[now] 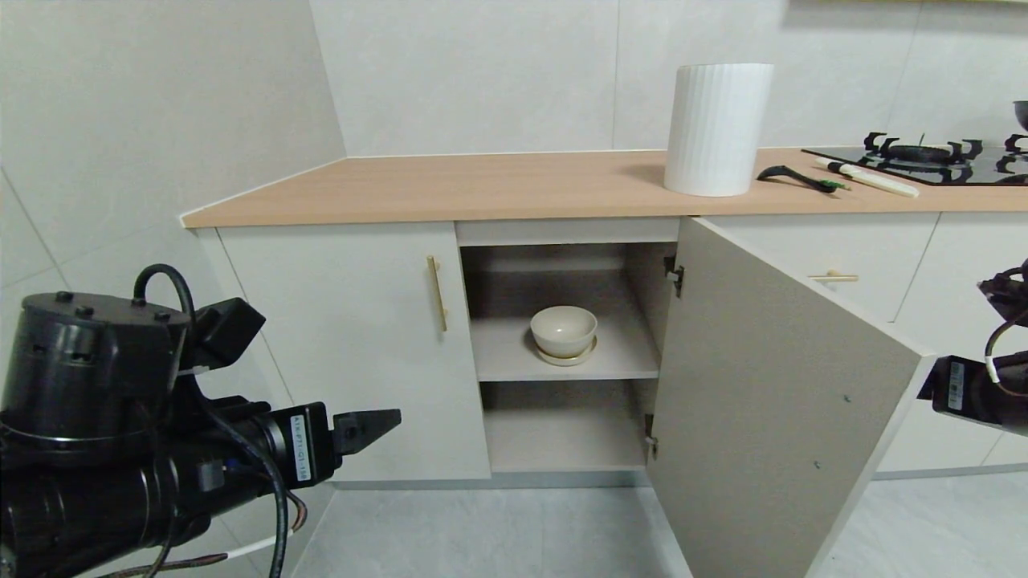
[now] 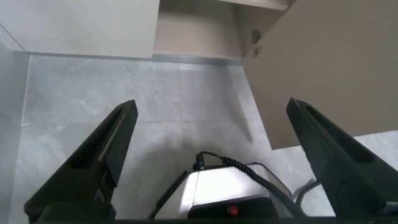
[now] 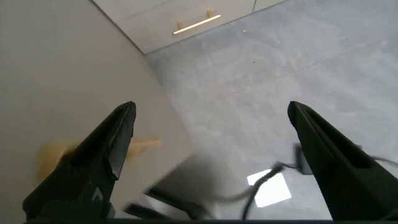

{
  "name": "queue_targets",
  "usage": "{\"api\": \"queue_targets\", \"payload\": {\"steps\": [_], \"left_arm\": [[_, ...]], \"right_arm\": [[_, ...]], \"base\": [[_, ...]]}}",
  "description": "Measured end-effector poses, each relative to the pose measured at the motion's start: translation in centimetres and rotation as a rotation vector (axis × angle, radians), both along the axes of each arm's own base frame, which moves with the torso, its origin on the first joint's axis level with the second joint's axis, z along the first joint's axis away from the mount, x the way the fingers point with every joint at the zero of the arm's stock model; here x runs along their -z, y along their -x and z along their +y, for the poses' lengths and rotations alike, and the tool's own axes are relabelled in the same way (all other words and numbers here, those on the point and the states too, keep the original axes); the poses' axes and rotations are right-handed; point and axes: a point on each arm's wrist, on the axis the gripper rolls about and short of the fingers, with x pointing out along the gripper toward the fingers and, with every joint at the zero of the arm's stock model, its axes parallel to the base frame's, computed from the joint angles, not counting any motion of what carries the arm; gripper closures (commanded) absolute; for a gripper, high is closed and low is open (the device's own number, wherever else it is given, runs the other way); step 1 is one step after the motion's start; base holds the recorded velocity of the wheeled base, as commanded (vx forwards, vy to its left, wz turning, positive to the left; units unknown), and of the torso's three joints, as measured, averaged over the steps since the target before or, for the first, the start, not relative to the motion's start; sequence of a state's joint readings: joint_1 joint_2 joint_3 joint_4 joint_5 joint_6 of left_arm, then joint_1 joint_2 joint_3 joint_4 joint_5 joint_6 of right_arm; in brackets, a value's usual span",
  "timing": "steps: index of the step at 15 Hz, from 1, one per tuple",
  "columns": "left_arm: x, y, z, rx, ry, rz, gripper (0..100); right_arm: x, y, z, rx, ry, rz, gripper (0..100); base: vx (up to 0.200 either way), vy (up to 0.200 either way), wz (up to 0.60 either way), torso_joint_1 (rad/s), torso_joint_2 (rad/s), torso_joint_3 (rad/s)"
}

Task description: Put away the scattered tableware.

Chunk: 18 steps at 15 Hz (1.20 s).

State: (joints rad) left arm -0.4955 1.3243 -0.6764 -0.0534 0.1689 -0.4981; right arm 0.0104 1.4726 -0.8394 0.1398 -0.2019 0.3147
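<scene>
Left gripper [image 2: 211, 112] and right gripper [image 3: 211, 115]: fingers apart, empty. The right one seems close to the open cabinet door [image 1: 771, 385] and could clip it when swinging.

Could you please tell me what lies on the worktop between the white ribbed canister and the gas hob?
In the head view, a black scoop and a pale stick-like utensil lie on the worktop between canister and hob.

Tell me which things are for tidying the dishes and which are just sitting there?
For the job: bowl on a small plate in the cupboard, open door, black utensil and white utensil on the counter.
Just there: tall white container, stove.
</scene>
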Motion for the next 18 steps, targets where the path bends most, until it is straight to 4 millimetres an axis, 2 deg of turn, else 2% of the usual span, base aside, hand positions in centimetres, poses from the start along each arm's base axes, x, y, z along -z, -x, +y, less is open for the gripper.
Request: {"api": "queue_targets", "payload": {"steps": [4, 9, 12, 15, 18], "left_arm": [[0.0, 0.0, 0.0, 0.001, 0.000, 0.000, 0], [0.0, 0.0, 0.0, 0.001, 0.001, -0.001, 0], [0.0, 0.0, 0.0, -0.004, -0.001, -0.003, 0], [-0.1, 0.0, 0.0, -0.005, -0.001, -0.004, 0], [-0.1, 0.1, 0.1, -0.006, -0.001, -0.006, 0]], "right_arm": [[1.0, -0.6, 0.8, -0.025, -0.059, 0.027, 0], [1.3, -0.3, 4.1, -0.150, -0.090, 0.039, 0], [1.3, -1.1, 7.6, -0.308, -0.112, 0.015, 0], [0.8, -3.6, 11.4, -0.420, -0.126, -0.018, 0], [1.9, -5.9, 14.9, -0.491, -0.134, -0.017, 0]], "base": [[0.000, 0.000, 0.00, 0.000, 0.00, 0.000], [0.000, 0.000, 0.00, 0.000, 0.00, 0.000], [0.000, 0.000, 0.00, 0.000, 0.00, 0.000], [0.000, 0.000, 0.00, 0.000, 0.00, 0.000], [0.000, 0.000, 0.00, 0.000, 0.00, 0.000]]}}
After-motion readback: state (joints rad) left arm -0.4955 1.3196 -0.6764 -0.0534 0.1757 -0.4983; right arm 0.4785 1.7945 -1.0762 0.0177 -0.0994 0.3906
